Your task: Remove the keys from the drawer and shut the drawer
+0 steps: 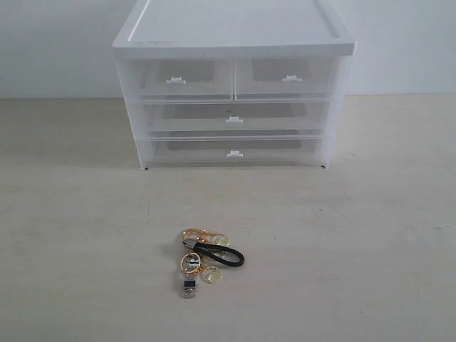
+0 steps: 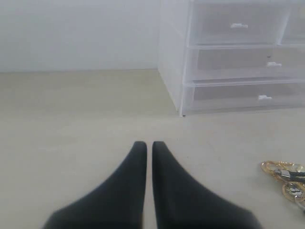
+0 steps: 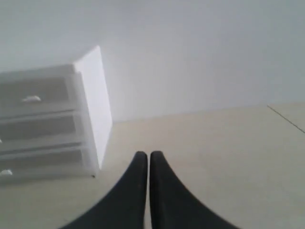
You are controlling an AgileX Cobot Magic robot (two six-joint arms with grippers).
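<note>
Apparently complete: keys out, drawer shut

The keys (image 1: 206, 258), gold rings and round tags on a black loop strap, lie on the matte beige table (image 1: 71, 249) before the cabinet (image 1: 235, 28). The drawer (image 1: 178, 78), translucent white plastic, sits flush. The left gripper (image 2: 149, 144) and right gripper (image 3: 147, 155) have their tapered black fingers pressed together, empty.

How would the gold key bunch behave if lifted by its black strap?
Likely floppy: the bunch of gold rings, round tags and black loop strap lies sprawled in linked parts, so they would dangle. Pushed, it would probably drag, not roll.
</note>
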